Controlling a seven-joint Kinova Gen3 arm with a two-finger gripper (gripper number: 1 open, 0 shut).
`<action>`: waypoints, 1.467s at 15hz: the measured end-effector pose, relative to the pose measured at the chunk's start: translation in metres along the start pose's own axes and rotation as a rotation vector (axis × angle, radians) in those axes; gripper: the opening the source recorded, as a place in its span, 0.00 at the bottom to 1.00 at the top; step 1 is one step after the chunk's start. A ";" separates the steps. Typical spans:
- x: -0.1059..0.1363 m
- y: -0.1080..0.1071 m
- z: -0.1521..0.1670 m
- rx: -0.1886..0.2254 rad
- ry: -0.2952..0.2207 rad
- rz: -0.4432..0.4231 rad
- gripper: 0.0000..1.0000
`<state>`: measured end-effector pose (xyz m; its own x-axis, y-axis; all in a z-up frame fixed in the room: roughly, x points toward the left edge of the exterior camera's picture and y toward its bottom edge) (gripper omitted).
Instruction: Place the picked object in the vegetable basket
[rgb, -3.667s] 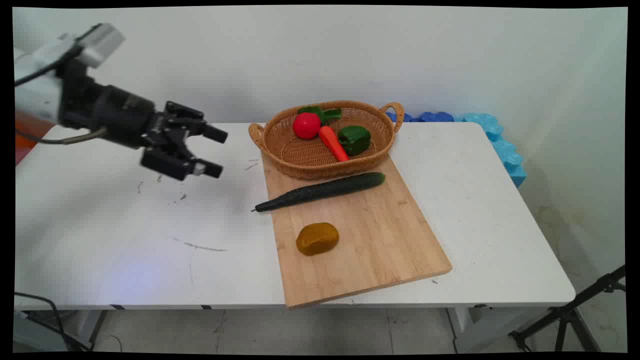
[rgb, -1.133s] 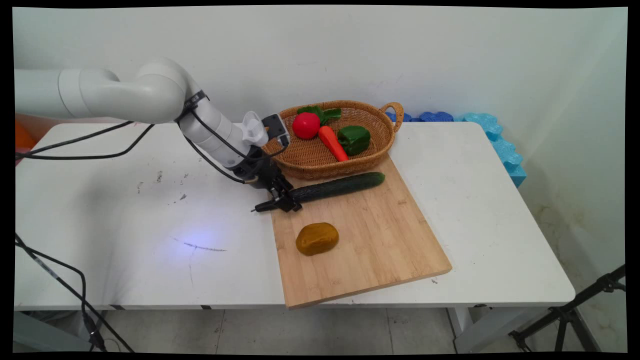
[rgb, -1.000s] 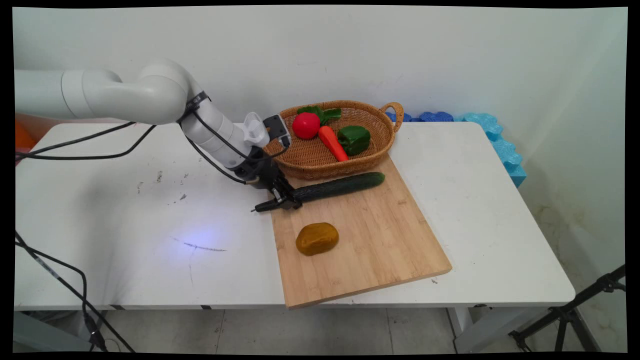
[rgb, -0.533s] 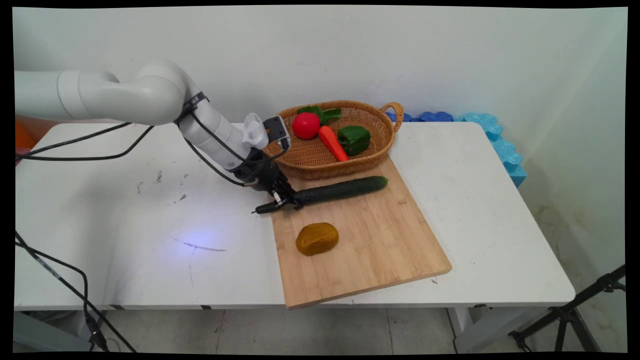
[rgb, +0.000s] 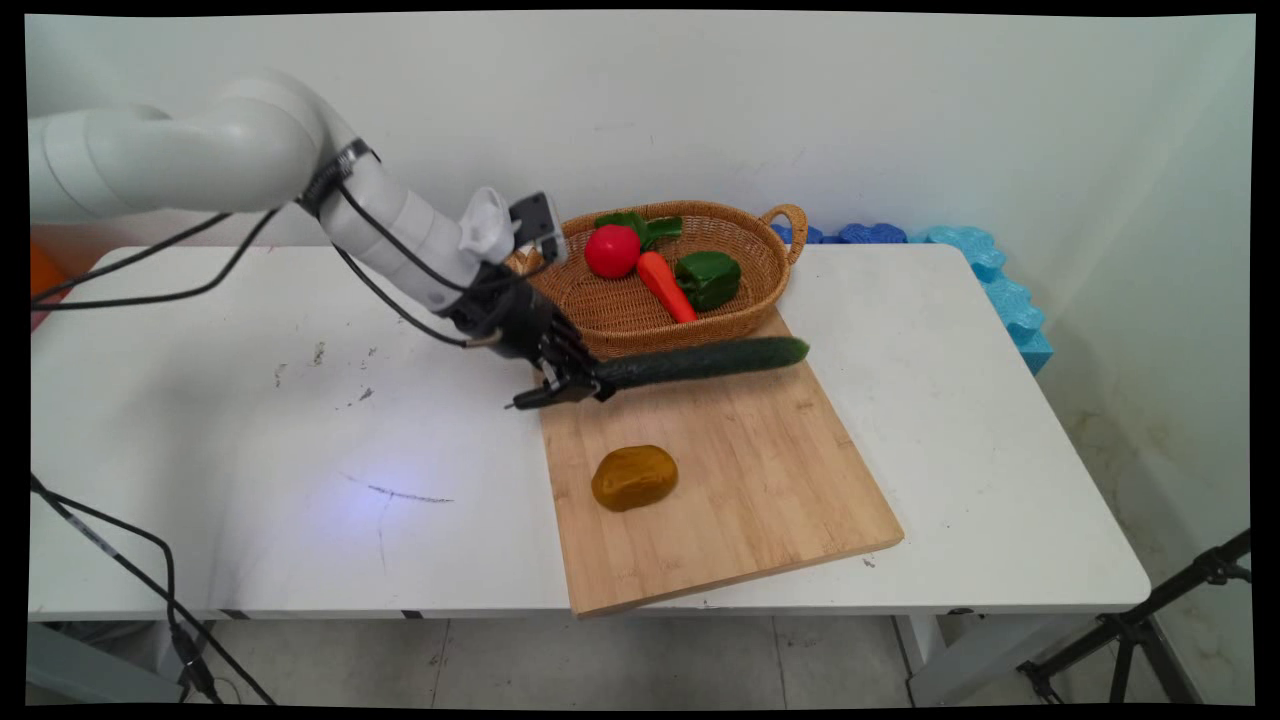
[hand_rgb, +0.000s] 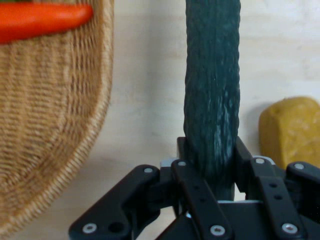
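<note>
i have the black two-finger gripper (rgb: 578, 381) pinching the long dark green cucumber (rgb: 700, 361) near its thin end; risk: the free end sags or swings into the woven wicker basket (rgb: 640, 318) just beside it.

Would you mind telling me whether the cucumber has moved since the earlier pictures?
Yes. The cucumber, clamped in the gripper, has risen off the cutting board and shifted right, toward the basket.
</note>
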<state>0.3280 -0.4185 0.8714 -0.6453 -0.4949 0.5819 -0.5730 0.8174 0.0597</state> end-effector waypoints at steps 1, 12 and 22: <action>0.004 -0.002 -0.006 0.002 0.010 0.004 0.00; 0.018 -0.067 -0.062 0.152 -0.014 -0.109 0.00; 0.031 -0.093 -0.046 0.261 -0.050 -0.246 0.00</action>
<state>0.3843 -0.4960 0.9210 -0.4921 -0.6866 0.5353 -0.8199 0.5722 -0.0197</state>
